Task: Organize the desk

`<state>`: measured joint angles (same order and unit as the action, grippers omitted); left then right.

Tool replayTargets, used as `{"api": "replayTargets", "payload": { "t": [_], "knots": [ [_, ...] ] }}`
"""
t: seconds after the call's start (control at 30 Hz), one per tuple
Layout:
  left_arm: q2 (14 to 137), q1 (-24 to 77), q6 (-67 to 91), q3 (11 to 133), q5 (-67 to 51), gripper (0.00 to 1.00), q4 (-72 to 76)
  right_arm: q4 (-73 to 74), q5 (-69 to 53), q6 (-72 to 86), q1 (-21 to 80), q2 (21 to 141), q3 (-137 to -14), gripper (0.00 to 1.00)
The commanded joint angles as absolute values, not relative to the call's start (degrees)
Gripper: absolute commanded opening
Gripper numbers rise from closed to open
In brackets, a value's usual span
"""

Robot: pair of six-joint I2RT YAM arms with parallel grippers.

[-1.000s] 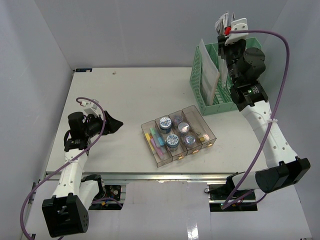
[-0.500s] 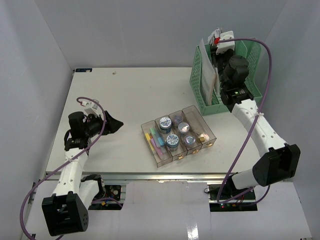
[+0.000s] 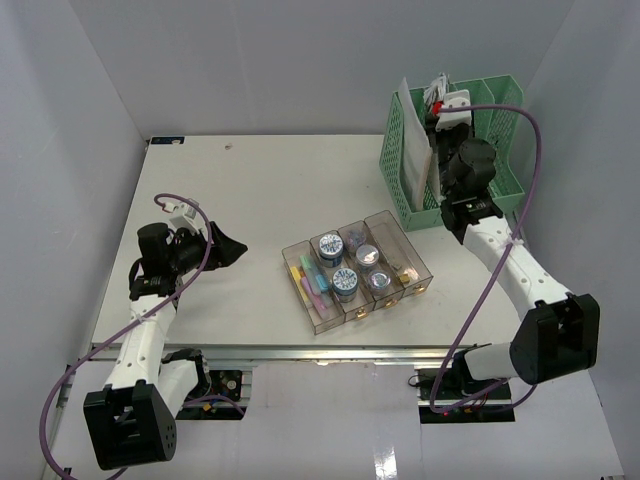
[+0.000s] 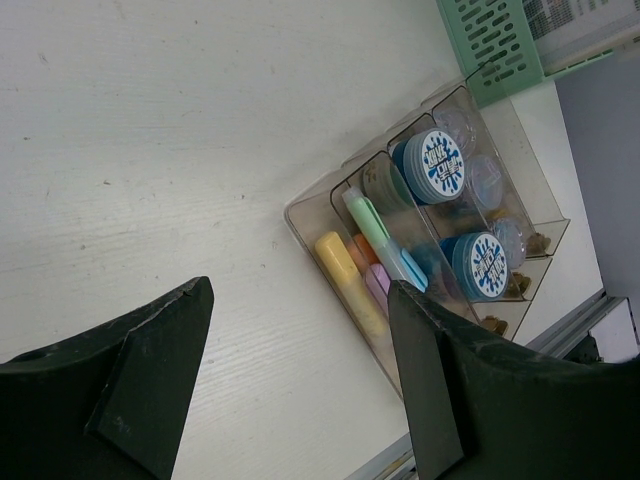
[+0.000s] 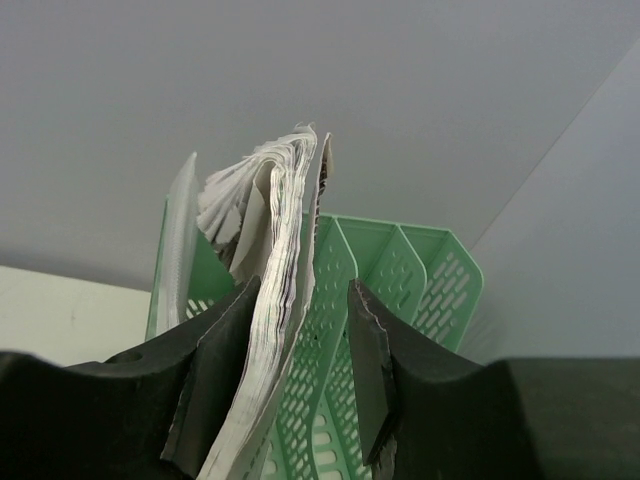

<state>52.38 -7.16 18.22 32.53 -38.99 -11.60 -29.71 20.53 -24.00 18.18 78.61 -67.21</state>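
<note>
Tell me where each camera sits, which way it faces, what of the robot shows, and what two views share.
Top external: above and behind the arm bases, looking down on the desk; both arms show.
Left wrist: on the left arm, over the desk, facing the clear tray; the left gripper, open, frames it.
Right wrist: on the right arm, tilted up at the green rack and back wall; the right gripper flanks a paper stack.
Shared: top and left wrist both see the tray.
</note>
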Motion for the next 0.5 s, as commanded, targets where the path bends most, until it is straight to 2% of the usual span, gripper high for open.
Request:
{"api": "replayTargets", "payload": {
  "t": [0.0, 0.27, 0.47],
  "knots": [
    [52.5, -7.0, 17.4, 33.8, -40.3, 0.82, -10.8, -44.9, 21.3, -27.2, 18.5, 71.2, -59.6, 0.08],
    [53.0, -6.9, 17.4, 33.7, -40.4, 0.82, -10.7, -52.2, 22.9, -31.0, 18.4, 64.6, -51.6, 0.08],
    [53.5, -6.9, 17.3, 33.8, -40.4, 0.82, -10.7, -53.5, 24.7, -33.1, 18.5, 60.3, -50.1, 0.08]
  ]
}}
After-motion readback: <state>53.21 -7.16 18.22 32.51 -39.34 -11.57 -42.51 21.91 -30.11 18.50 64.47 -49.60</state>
